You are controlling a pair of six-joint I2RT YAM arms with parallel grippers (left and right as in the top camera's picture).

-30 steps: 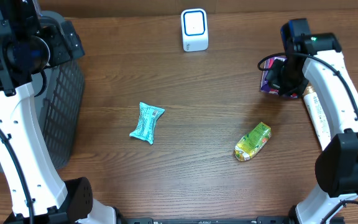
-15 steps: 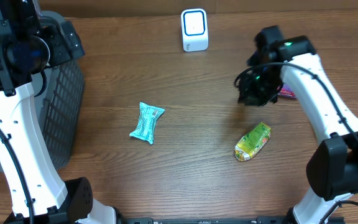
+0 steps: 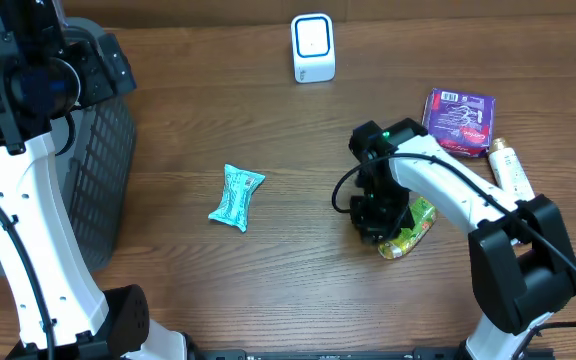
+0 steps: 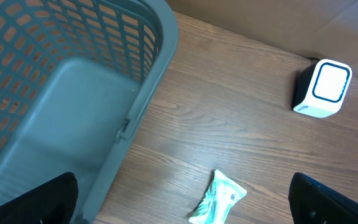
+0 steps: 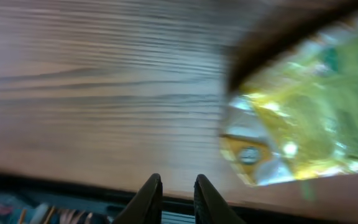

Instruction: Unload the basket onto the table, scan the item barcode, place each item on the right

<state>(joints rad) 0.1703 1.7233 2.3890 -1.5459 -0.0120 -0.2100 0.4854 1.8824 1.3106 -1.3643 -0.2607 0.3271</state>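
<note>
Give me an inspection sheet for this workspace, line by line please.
Surface: wooden table, no marks seen.
Job's things: scanner at far edge; yellow-green packet partly under right arm; teal packet mid-table.
Clutter: purple packet and white tube at right.
Hands: left hand open, empty; right hand nearly shut, empty, beside yellow-green packet.
Cables: black cable looped on right arm.
Surroundings: grey basket at left.

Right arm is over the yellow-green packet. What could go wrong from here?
1. The right end effector is nearly closed and beside the yellow-green packet, not astride it; descending like this would likely shove it.
2. The packet is shiny and crumpled, no barcode shows; the scanner may struggle to read it.
</note>
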